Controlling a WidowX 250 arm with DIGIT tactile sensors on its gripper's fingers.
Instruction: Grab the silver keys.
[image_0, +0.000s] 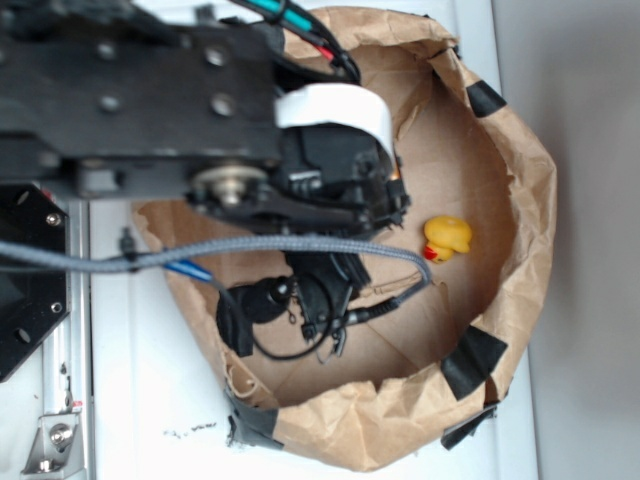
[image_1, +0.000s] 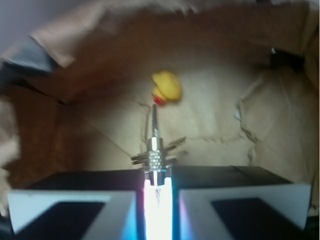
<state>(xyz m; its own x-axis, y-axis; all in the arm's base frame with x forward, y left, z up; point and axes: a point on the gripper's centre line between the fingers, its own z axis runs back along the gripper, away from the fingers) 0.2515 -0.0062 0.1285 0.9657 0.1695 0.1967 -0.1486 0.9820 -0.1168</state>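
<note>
Paper bin (image_0: 520, 200), brown, crumpled rim patched with black tape (image_0: 472, 362), sits on white table (image_0: 140, 400); cardboard floor (image_1: 210, 105) inside. Arm (image_0: 130, 90) fills upper left of exterior view and reaches over the bin, braided grey cable (image_0: 250, 248) draped across it. Gripper (image_1: 158, 181) seen only from wrist view: the two white-faced fingers (image_1: 75, 200) are drawn nearly together, narrow bright slit between them, clamped on the silver keys (image_1: 155, 152). Bunch pokes out just past the fingertips, blades fanned left and right, one long blade standing straight up away from the gripper. Whether keys are touching the floor: can't tell, wrist frame is blurred. In exterior view the keys are hidden behind the arm and wrist hardware. Yellow rubber duck (image_0: 446, 238) sits on the bin floor right of the arm, red beak; in wrist view it is beyond the tip of the long blade, apart from the bunch.
</note>
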